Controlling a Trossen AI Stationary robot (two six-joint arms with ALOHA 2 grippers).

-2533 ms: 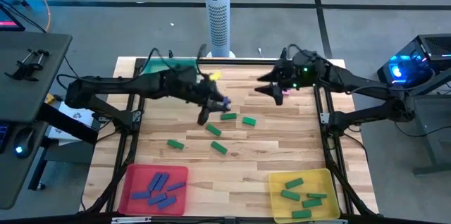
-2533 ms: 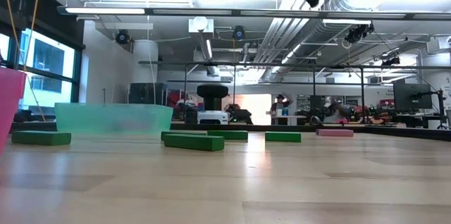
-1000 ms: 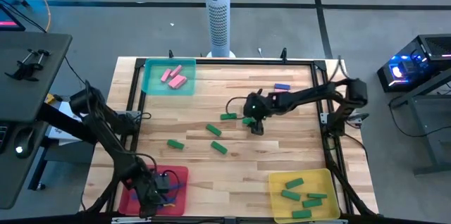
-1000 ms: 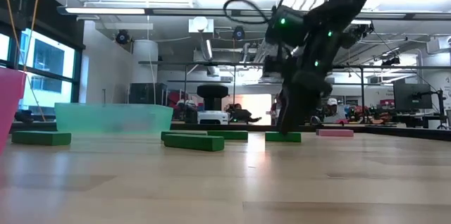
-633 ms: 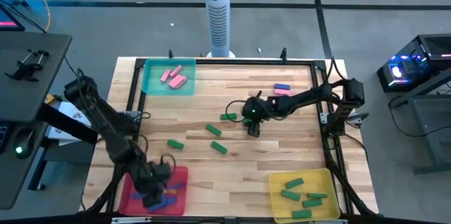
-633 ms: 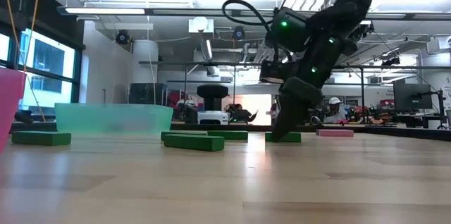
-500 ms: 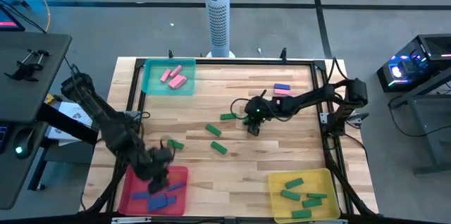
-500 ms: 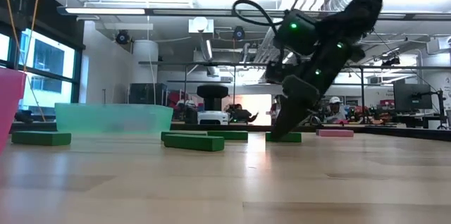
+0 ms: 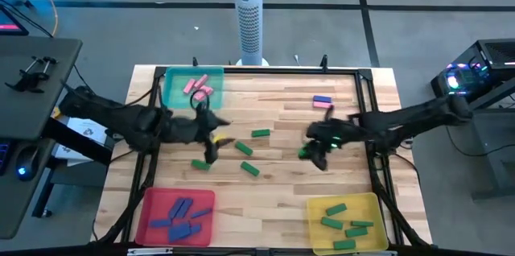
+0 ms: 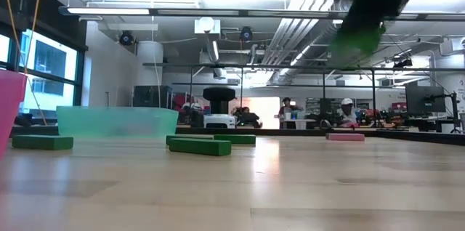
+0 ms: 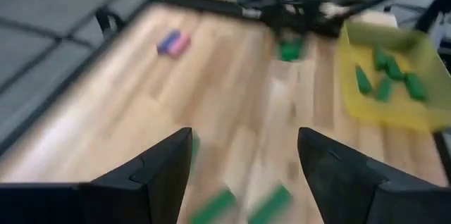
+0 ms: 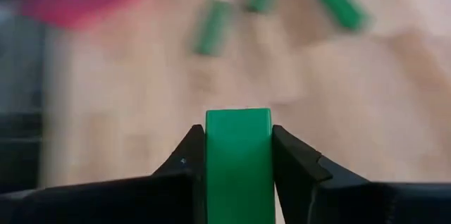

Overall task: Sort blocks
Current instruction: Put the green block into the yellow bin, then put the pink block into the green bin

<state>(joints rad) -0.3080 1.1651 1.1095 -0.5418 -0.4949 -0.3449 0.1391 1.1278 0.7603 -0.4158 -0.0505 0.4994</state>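
My right gripper [image 9: 309, 153] hangs above the table's right middle, shut on a green block [image 12: 238, 146], which also shows as a green blur [image 10: 356, 42] high in the low view. My left gripper [image 9: 217, 147] reaches over the table's left middle and stands open [image 11: 243, 139] with nothing between its fingers. Several green blocks [image 9: 244, 149] lie flat on the wood between the arms. A blue block [image 9: 322, 99] and a pink one [image 9: 322, 106] lie side by side at the far right. My right gripper pinches the green block's two long sides [image 12: 211, 155] between its two fingers. The block lies along the fingers, its free end [image 12: 238, 115] a little past the fingertips. The fingers slant down from the table's right side. The block is lifted clear of the table.
A teal tray [image 9: 173, 95] with pink blocks stands at the far left, a red tray [image 9: 153, 208] with blue blocks at the near left, a yellow tray [image 9: 370, 208] with green blocks at the near right. A black frame [image 9: 265, 68] runs round the table.
My right gripper has taken hold of a green block on the table's middle, lifted it clear and carried it toward the right and near edges. My left gripper has risen from the red tray and swung toward the table's far side and middle, tipping up toward level.
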